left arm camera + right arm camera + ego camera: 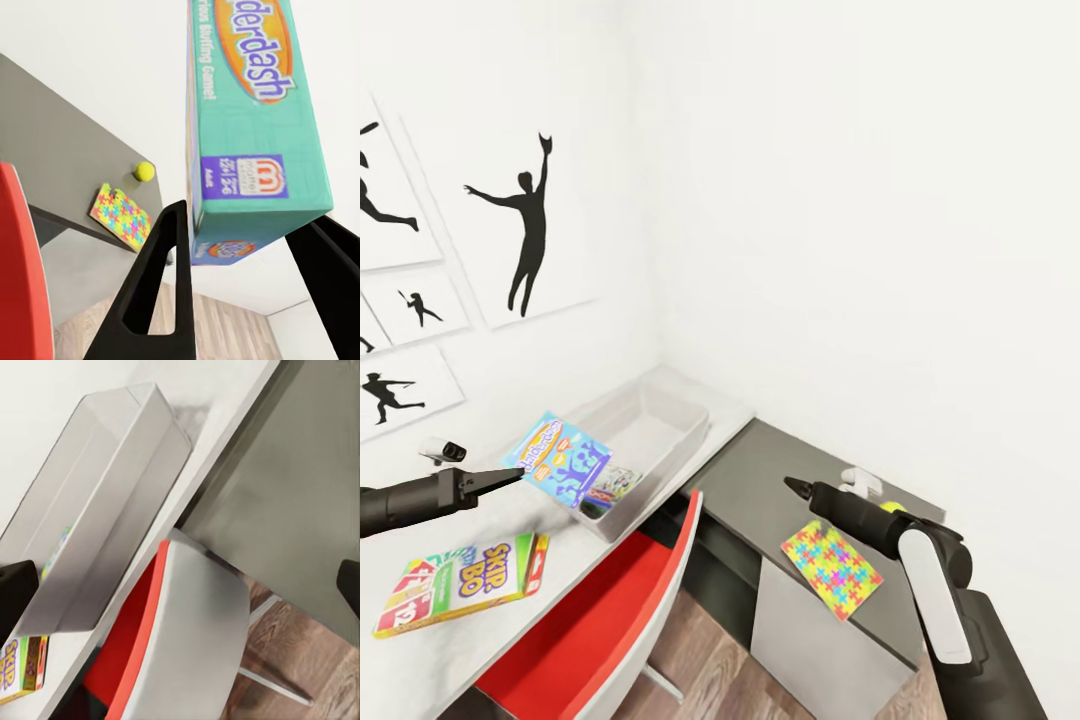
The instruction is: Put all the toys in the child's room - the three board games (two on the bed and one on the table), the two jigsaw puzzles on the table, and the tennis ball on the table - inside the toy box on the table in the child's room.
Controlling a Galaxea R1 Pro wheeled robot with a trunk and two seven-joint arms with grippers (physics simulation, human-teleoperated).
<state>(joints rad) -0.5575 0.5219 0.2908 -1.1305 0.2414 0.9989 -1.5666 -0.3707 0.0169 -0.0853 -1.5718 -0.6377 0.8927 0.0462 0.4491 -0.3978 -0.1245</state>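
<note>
While held: blue board game (563,461) is clamped at one short end between my left gripper (510,476) fingers, its far end tilted over the toy box (660,440) near rim.
Handling: I judge it light, stiff cardboard with a glossy, slippery skin; an edge pinch lets it swing.
Better hold: deeper along the long side, I reckon.
Right gripper (792,485): poised over the grey table, to one side of the jigsaw puzzle (831,568); I cannot tell its jaw state.
Skip-Bo box (464,582): on table (575,560), below my left gripper.
Tennis ball (144,171): just beyond the puzzle.
</note>
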